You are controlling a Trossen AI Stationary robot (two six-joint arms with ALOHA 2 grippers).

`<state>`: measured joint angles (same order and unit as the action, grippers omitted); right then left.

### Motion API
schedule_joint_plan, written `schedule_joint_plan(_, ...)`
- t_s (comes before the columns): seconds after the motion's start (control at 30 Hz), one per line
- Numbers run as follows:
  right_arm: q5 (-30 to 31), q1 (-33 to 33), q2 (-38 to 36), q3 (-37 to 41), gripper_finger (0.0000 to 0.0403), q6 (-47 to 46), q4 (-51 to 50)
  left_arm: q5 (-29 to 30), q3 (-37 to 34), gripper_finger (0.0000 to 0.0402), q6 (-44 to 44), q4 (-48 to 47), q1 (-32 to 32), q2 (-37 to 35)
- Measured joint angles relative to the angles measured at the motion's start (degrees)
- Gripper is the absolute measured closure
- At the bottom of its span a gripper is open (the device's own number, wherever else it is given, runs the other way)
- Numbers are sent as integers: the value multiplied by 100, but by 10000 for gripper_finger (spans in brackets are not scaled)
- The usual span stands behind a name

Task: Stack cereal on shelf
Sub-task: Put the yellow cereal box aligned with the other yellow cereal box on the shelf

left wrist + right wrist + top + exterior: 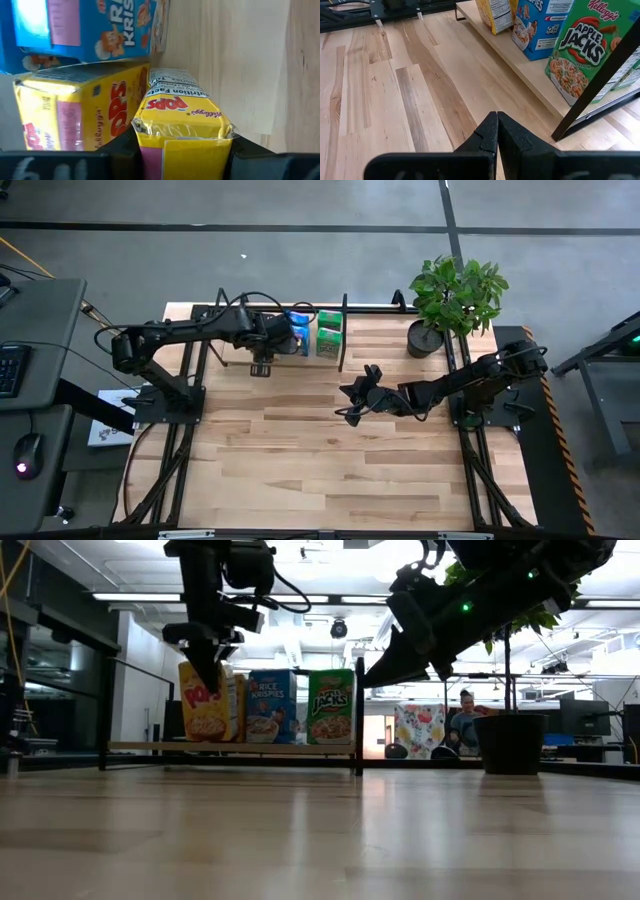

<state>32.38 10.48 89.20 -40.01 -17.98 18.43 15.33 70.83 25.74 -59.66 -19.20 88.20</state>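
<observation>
My left gripper point(210, 668) hangs over the shelf's point(230, 748) left end, shut on a yellow Pops cereal box point(204, 705). A second yellow box point(75, 117) stands right beside it, then a blue Rice Krispies box point(270, 705) and a green Apple Jacks box point(331, 706), all upright on the board. The upright black divider point(358, 715) stands next to the green box. More boxes point(625, 75) show behind the blue and green ones. My right gripper point(497, 125) is shut on nothing and hovers above the tabletop in front of the shelf point(347, 395). My left gripper pinches the yellow Pops box by its top end point(182, 117), one finger on each broad face, coming from above and pointing down. The box stands upright below the fingers, its bottom point(205, 738) at the level of the shelf board.
A potted plant point(455, 300) stands at the table's far right, beyond the divider. Black frame bars point(200, 380) run along the table's left and right sides. Bare tabletop point(320, 460) stretches toward the near edge. A person point(465, 720) sits in the room behind the table.
</observation>
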Motion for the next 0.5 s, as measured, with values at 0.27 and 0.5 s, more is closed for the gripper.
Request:
schedule_joint_plan(0.27, 0, 0, 1, 0, 403, 0, -1, -7, 0, 274, 0, 123, 2, 0)
schedule_joint_plan(0.5, -2, 0, 1, 0, 403, 0, 1, 20, 0, 226, 38, 283, 4, 0)
